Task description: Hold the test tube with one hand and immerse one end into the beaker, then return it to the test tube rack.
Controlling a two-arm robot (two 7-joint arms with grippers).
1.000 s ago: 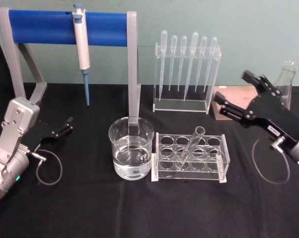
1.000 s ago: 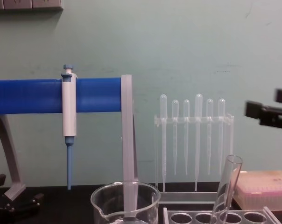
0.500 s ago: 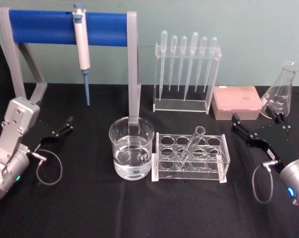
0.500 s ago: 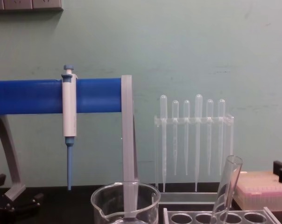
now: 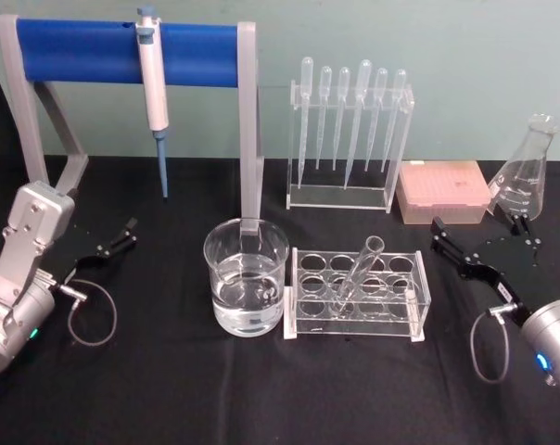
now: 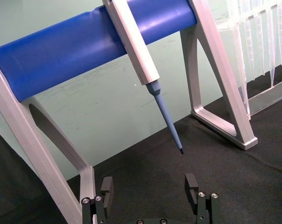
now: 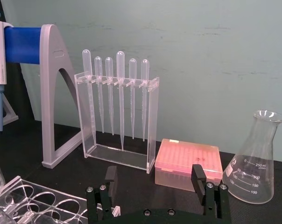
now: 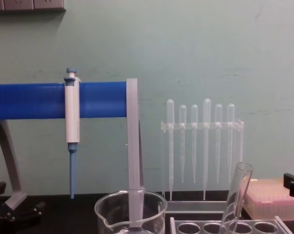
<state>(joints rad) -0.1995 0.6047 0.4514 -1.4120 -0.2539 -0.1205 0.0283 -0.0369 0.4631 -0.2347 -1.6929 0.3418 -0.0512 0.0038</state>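
The test tube [image 5: 358, 271] leans tilted in the clear rack [image 5: 356, 322], its open rim up; in the chest view the test tube [image 8: 237, 195] rises just right of the beaker. The beaker [image 5: 246, 275], partly filled with clear liquid, stands left of the rack, and its rim and spout show as the beaker [image 8: 130, 210]. My right gripper [image 5: 476, 228] is well above the table to the right of the rack, open and empty; the right gripper [image 7: 153, 176] faces the back wall. My left gripper [image 5: 114, 240] rests open at the far left, also seen as the left gripper [image 6: 149, 185].
A grey stand with a blue bar [image 5: 122, 51] holds a blue-tipped pipette [image 5: 153, 93] behind the beaker. A clear rack of plastic pipettes [image 5: 350, 130] stands at the back centre. A pink tip box [image 5: 444, 190] and a conical flask [image 5: 523, 176] sit at the back right.
My right gripper has dropped partway, still well above the table, and drawn back toward the right. The test tube, beaker and left arm have not moved.
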